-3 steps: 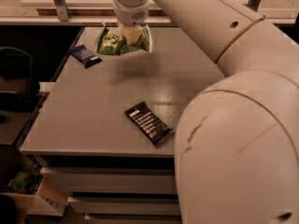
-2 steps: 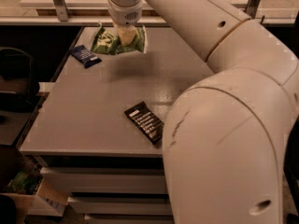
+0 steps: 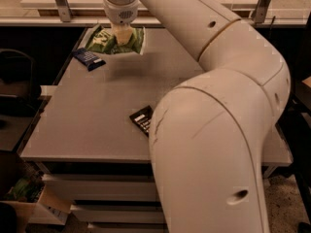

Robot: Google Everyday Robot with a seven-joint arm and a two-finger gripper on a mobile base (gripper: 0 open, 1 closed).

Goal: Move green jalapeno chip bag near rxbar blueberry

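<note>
The green jalapeno chip bag [image 3: 108,42] hangs from my gripper [image 3: 122,34] at the far left of the grey table [image 3: 92,115], lifted a little above the surface with its shadow below. My gripper is shut on the bag's upper middle. The rxbar blueberry [image 3: 88,58], a small dark blue wrapper, lies flat on the table just left of and below the bag, near the left edge. My white arm fills the right and the front of the view.
A black bar wrapper with white stripes [image 3: 143,120] lies near the table's front middle, partly hidden by my arm. A shelf with metal posts [image 3: 60,1] runs behind the table. A cardboard box [image 3: 26,198] sits on the floor at lower left.
My gripper has carried the chip bag left and toward the far edge, closer to the blue bar. The two bars have not moved.
</note>
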